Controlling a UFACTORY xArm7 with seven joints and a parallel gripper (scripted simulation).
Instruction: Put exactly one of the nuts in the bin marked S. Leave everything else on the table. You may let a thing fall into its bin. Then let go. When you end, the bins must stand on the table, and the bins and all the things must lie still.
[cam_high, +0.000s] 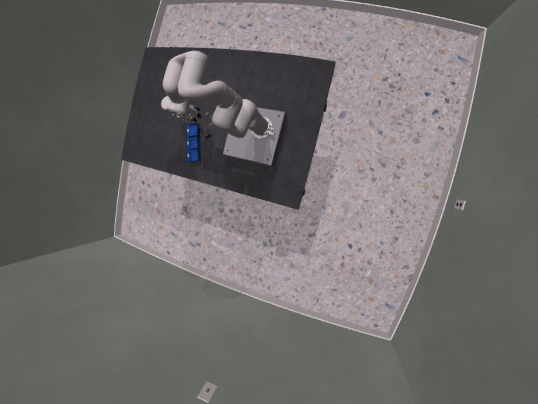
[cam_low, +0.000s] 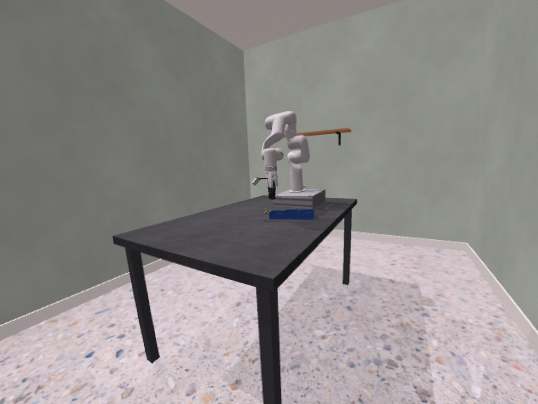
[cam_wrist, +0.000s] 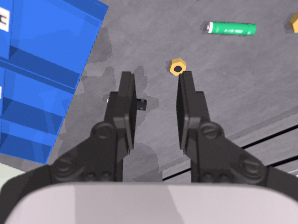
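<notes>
You had the gripper partly open and holding nothing above the dark table, with a yellow nut lying just beyond its fingertips, a green battery farther past that nut, and the blue bins left of it.

The top view hangs high, tilted down over the whole room. The exterior view stands far off by the table's near corner, facing the arm. The wrist view peers close down past the gripper. All three share the blue bins
</notes>
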